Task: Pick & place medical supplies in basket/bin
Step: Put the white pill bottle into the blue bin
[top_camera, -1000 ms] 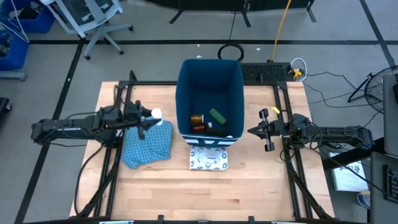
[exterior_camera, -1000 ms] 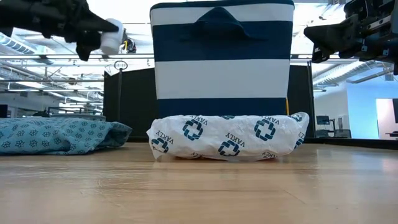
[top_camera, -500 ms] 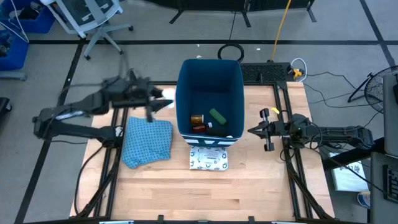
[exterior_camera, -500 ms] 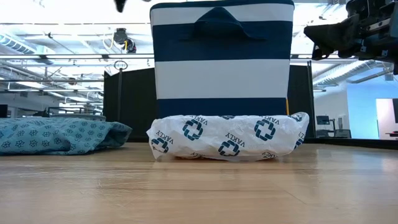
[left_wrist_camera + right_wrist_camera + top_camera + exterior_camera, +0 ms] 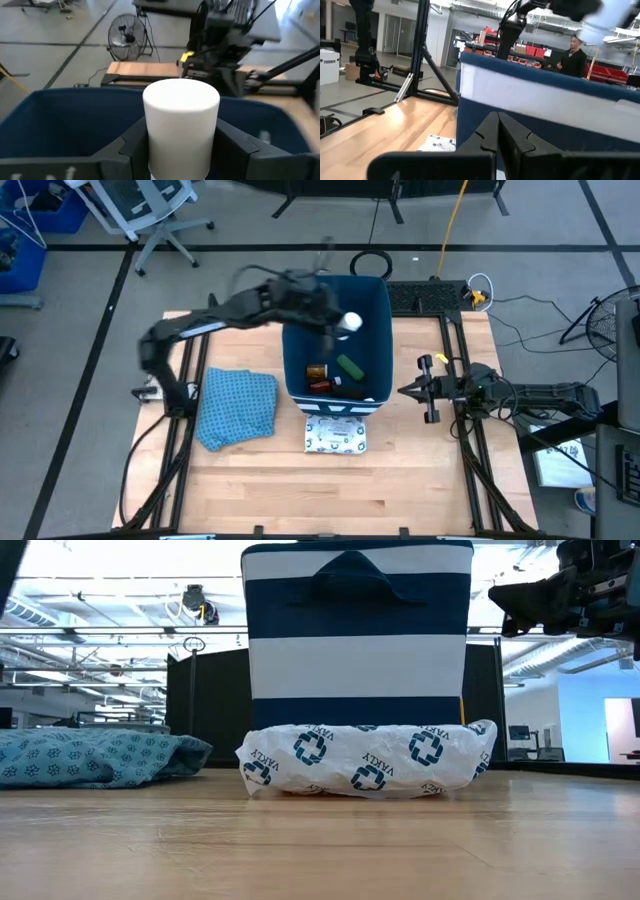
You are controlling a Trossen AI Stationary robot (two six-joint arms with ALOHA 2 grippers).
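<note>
Wooden table (image 5: 250, 480) under you: your left gripper (image 5: 335, 323) is clamped on a white bottle (image 5: 349, 323) above the blue bin (image 5: 296, 310); your right gripper (image 5: 403, 391) waits beside it, fingers together. Packet (image 5: 335, 435) lies before the bin.

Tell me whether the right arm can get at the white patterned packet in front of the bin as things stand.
Probably yes. The packet lies uncovered on the table, touching the bin's front, and the right hand, shut and empty, waits beside the bin with bare table between. It would have to open first.
</note>
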